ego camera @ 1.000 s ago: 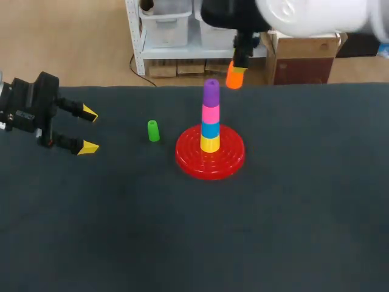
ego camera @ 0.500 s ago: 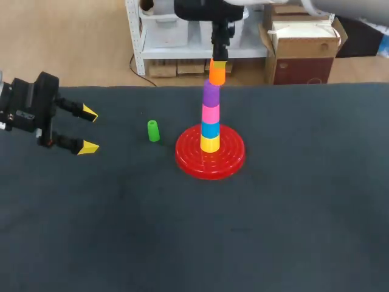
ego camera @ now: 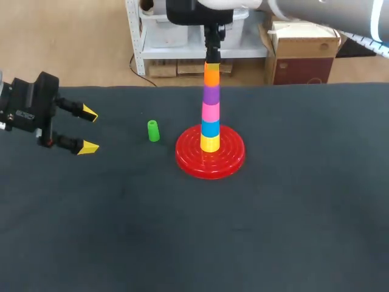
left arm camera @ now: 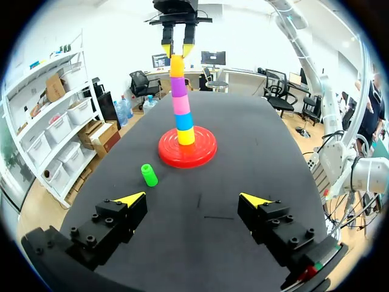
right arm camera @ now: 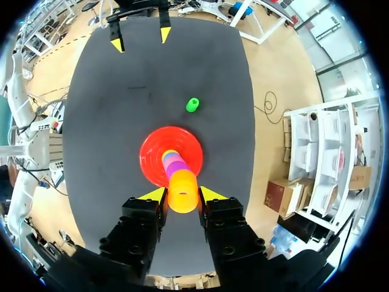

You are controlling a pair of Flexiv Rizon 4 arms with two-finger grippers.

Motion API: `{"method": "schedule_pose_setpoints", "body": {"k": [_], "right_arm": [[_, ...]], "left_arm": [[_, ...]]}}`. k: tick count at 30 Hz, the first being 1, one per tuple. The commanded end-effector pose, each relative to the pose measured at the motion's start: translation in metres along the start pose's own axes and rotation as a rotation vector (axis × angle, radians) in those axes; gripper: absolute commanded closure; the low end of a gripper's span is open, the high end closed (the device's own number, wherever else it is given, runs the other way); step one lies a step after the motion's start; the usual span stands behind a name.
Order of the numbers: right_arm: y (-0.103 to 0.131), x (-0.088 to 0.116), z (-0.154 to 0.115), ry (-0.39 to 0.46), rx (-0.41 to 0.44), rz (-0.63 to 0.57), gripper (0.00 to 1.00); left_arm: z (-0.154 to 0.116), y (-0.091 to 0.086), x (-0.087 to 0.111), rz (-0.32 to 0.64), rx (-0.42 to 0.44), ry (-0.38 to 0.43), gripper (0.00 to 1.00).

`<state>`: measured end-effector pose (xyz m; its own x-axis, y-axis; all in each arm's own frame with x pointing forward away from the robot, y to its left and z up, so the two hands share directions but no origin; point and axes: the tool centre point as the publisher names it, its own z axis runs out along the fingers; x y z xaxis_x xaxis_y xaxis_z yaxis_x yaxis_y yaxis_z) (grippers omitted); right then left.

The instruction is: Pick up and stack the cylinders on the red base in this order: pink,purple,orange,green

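The red base (ego camera: 189, 159) carries a stack of yellow, blue, pink (ego camera: 211, 112) and purple (ego camera: 211, 94) cylinders. My right gripper (ego camera: 211, 59) comes straight down over the stack and is shut on the orange cylinder (ego camera: 211, 73), which sits in line on the purple one. In the right wrist view the orange cylinder (right arm camera: 182, 191) fills the gap between the yellow tips of the gripper (right arm camera: 182, 194). A green cylinder (ego camera: 153, 131) lies on the table left of the base. My left gripper (ego camera: 89, 129) hangs open and empty at the far left, well away from it.
The dark table (ego camera: 273, 231) stretches wide around the base. From the left wrist view, the green cylinder (left arm camera: 148, 175) lies ahead of my open left gripper (left arm camera: 193, 199), with the red base (left arm camera: 203, 155) beyond it.
My right gripper carried the orange cylinder leftward from the right of the stack, then lowered it onto the purple cylinder. The left arm stayed still.
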<state>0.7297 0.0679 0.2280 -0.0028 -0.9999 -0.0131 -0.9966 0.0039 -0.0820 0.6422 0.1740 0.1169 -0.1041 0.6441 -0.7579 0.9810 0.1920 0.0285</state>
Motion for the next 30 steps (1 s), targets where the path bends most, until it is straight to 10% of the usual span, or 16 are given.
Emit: {"method": "schedule_pose_setpoints", "body": {"k": [1,30], "right_arm": [[-0.007,-0.003,0.003,0.001,-0.007,0.004,1.00],[0.007,0.005,0.016,0.000,-0.163,0.030,1.00]], "left_arm": [[0.000,0.001,0.001,0.002,0.002,-0.003,0.00],[0.000,0.001,0.001,0.002,0.002,-0.003,0.00]]}}
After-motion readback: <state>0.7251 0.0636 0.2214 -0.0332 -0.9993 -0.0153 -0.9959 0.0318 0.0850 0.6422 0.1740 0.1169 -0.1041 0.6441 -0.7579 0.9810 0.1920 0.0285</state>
